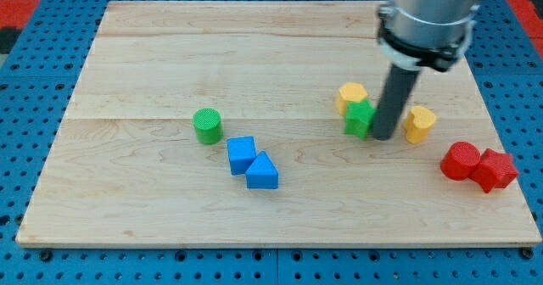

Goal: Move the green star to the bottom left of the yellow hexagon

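Observation:
The green star lies right of the board's middle, touching the lower right of the yellow hexagon. My tip rests on the board right against the green star's right side. A second yellow block sits just to the right of my tip.
A green cylinder stands left of centre. A blue cube and a blue triangular block touch each other below it. Two red blocks sit together near the right edge. The wooden board lies on a blue pegboard.

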`<action>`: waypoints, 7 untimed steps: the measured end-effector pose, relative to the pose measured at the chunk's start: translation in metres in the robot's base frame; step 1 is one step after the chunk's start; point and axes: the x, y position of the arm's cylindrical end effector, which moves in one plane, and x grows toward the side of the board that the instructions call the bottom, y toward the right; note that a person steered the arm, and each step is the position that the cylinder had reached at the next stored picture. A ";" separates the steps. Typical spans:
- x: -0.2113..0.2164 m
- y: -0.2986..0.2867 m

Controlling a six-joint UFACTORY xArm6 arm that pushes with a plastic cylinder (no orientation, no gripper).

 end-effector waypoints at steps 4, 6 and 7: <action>-0.014 0.008; -0.049 -0.008; -0.011 -0.057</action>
